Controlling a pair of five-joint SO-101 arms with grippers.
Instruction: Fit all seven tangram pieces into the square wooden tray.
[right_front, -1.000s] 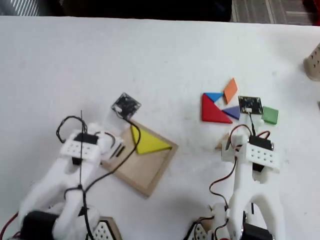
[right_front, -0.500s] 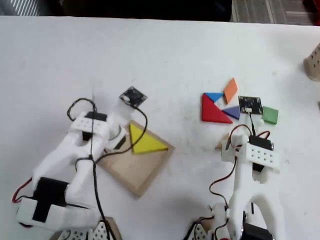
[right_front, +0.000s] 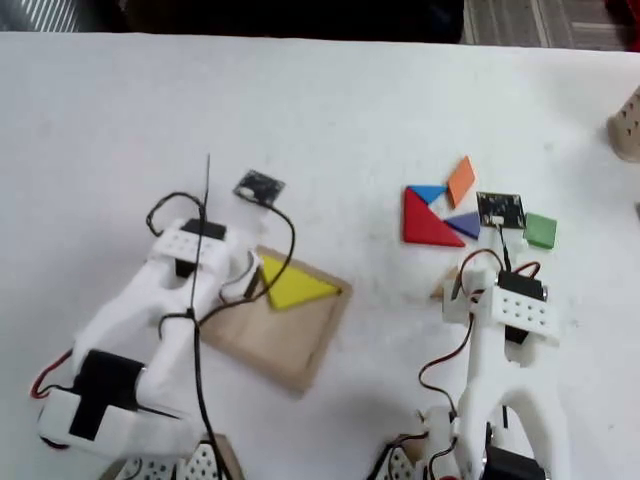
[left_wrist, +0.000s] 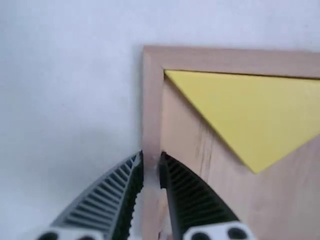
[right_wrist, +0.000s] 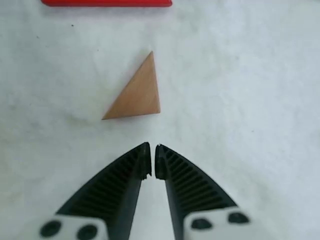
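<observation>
The square wooden tray (right_front: 290, 350) lies at the left of the table with a yellow triangle (right_front: 290, 285) in its far corner. My left gripper (right_front: 245, 285) sits at the tray's left rim. In the left wrist view its fingers (left_wrist: 180, 190) straddle the rim (left_wrist: 151, 100), shut on it, beside the yellow triangle (left_wrist: 250, 115). Red (right_front: 425, 222), blue (right_front: 428, 192), orange (right_front: 461, 180), purple (right_front: 463, 224) and green (right_front: 540, 230) pieces lie at the right. My right gripper (right_wrist: 152, 150) is shut on nothing, just short of a plain wooden triangle (right_wrist: 137, 95).
A perforated beige object (right_front: 627, 125) stands at the table's right edge. Bare white table stretches across the back and between the tray and the loose pieces. The red piece's edge (right_wrist: 105, 2) lies beyond the wooden triangle.
My left arm swung toward the far side and the tray turned and slid a little with it, the yellow triangle staying inside. The right arm kept still.
</observation>
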